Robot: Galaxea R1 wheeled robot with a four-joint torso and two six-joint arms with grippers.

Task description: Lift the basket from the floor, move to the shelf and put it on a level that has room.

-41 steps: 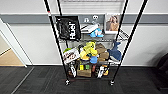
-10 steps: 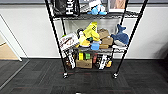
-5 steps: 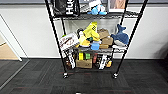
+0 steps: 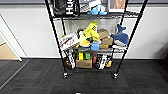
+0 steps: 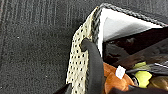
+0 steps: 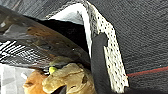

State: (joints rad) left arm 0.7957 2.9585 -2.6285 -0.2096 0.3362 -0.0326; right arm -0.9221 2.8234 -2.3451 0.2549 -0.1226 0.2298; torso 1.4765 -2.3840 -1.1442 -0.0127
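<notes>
Cream woven basket (image 5: 79, 60), above carpet (image 5: 32, 50)

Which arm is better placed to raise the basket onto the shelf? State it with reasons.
Neither alone, probably. The left wrist camera sits close against one black loop handle of the basket, and the right wrist camera sits against the opposite handle. Both ends look equally covered, so a two-arm lift fits best.
</notes>
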